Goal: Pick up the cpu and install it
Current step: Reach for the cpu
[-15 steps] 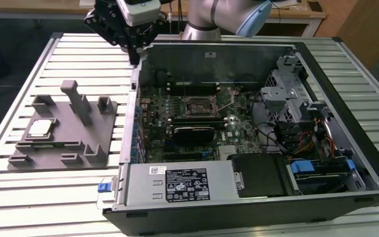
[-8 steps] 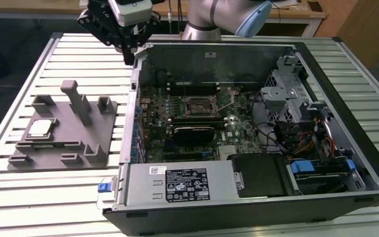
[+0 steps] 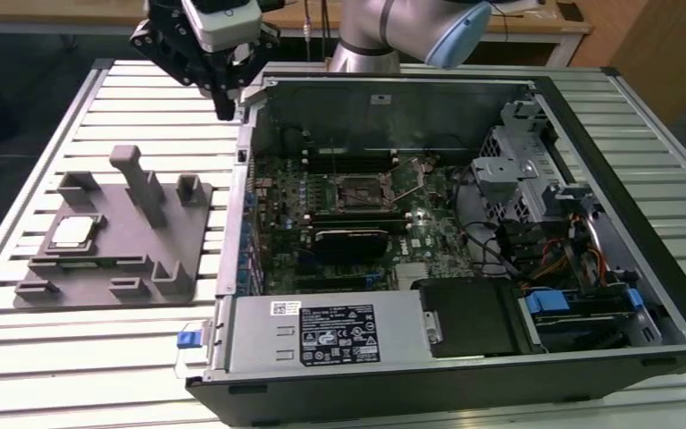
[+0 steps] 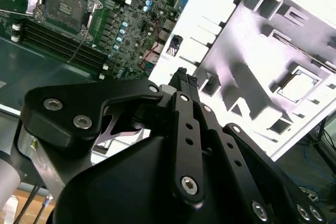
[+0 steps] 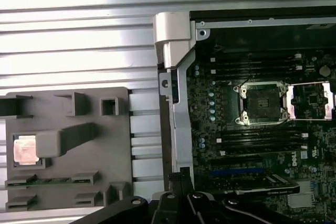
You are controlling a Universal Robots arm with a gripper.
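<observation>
— One cpu (image 3: 71,232), then. How does it look?
— Small and square, silvery top with a pale edge, lying flat in a recess of the grey fixture (image 3: 129,268).
— And the gripper (image 3: 226,109)?
— Fingers pressed together, holding nothing, up beyond the fixture. The first wrist view adds the motherboard socket (image 5: 261,103) seen from above, well apart from the fixture.
</observation>
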